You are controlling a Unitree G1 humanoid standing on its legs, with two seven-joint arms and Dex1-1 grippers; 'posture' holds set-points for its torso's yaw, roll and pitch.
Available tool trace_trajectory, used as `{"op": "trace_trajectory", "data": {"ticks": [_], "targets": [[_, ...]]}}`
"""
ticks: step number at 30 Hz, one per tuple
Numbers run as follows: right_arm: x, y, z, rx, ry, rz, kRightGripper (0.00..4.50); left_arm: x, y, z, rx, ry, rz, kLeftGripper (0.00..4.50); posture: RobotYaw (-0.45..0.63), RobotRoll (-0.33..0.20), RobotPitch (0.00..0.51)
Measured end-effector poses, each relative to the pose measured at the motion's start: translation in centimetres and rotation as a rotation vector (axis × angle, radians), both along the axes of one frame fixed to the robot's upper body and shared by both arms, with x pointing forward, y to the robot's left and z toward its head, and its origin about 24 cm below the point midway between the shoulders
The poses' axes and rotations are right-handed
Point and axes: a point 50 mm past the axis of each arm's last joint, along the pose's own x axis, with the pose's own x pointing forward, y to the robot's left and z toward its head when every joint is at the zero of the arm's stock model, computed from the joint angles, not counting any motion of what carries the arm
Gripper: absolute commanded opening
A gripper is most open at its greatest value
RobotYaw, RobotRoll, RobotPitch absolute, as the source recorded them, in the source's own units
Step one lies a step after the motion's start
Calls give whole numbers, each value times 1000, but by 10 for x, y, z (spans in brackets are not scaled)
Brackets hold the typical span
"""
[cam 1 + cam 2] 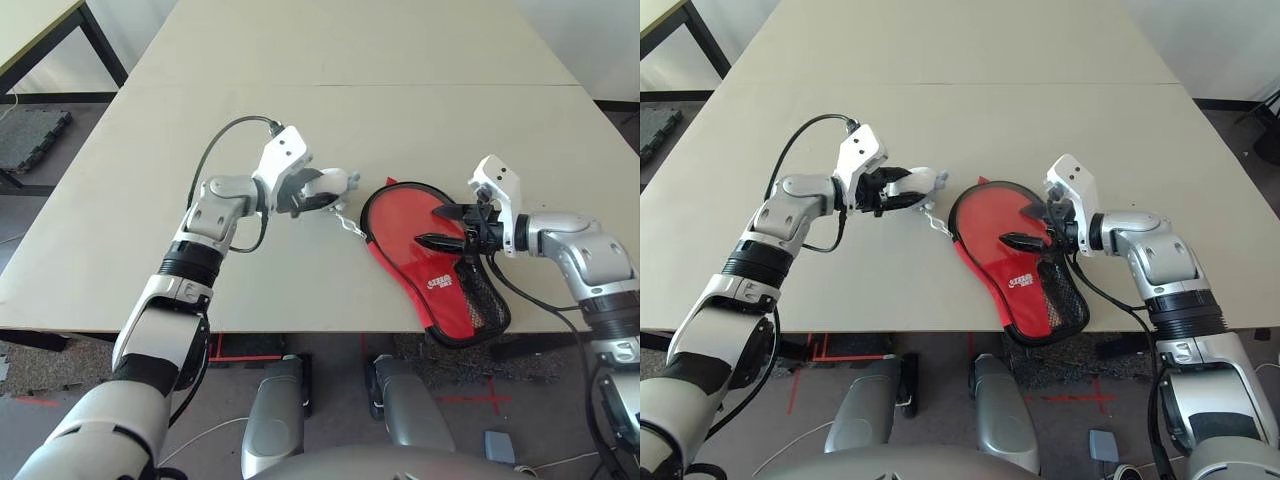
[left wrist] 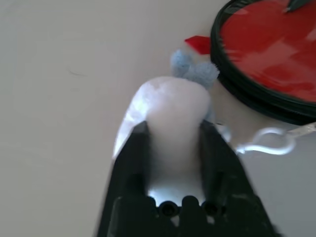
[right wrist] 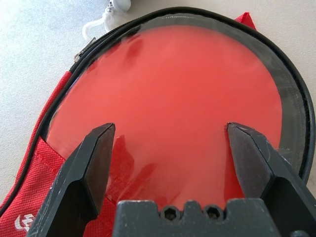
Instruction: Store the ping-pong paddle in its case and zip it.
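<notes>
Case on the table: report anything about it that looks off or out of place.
The case lies flat but its narrow end overhangs the table's near edge, only the bottom tip past the rim. The left gripper is shut on the small plush chained to the zipper. The right gripper hovers open over the red face. No damage visible.

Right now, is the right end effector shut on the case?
No. In the right wrist view the right end effector has its fingers spread wide apart over the case, gripping nothing.
</notes>
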Motion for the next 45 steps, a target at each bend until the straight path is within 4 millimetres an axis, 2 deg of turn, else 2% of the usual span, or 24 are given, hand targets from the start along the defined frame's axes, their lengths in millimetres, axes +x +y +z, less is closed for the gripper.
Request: {"op": "trace_trajectory", "data": {"ticks": [1, 3, 9, 17, 31, 35, 40, 45], "targets": [[-1, 0, -1, 3, -2, -4, 4500, 2, -2, 2, 16, -19, 2, 500, 34, 0, 166], [-2, 1, -1, 3, -7, -8, 4500, 5, -4, 2, 38, -45, 2, 10, 32, 0, 165], [-4, -1, -4, 2, -7, -25, 4500, 16, -17, 5, 34, -111, 45, 10, 25, 0, 165], [-9, 0, -7, 1, -14, -31, 4500, 36, -38, 40, 27, -291, 130, 10, 8, 0, 174], [-18, 1, -11, 4, -7, -33, 4500, 40, -60, 33, 67, -336, 198, 10, -14, 0, 194], [-19, 2, -10, 5, -5, -31, 4500, 39, -72, 32, 79, -364, 210, 10, -30, 0, 197], [-21, 0, -11, 16, 2, -40, 4500, 38, -88, 40, 70, -406, 208, 10, -58, 0, 200], [-24, 2, -10, 18, 1, -43, 4500, 30, -110, 41, 62, -382, 99, 10, -63, 0, 203]]}}
